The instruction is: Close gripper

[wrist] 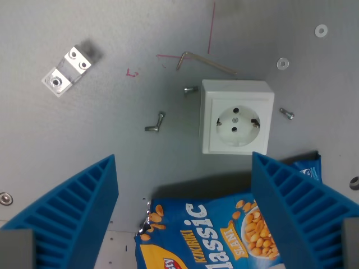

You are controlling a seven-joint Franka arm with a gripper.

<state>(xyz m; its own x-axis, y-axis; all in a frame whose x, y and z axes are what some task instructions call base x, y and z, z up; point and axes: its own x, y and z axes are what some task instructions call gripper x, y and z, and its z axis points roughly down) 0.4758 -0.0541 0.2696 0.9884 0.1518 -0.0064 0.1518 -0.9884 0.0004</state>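
Observation:
My gripper (pixel 185 190) is open. Its two blue ribbed fingers stand wide apart, one at the wrist view's lower left (pixel 73 213) and one at the lower right (pixel 300 207). Between them lies a blue bag of peanuts (pixel 207 235) with orange nuts printed on it, flat on the grey table. The right finger overlaps the bag's right side. Nothing is held between the fingers.
A white wall socket box (pixel 236 116) sits just beyond the bag. An Allen key (pixel 203 60), a metal bracket (pixel 68 71), four screws (pixel 190 89) (pixel 286 114) and two washers (pixel 283 63) (pixel 321 30) lie scattered on the table (pixel 84 134).

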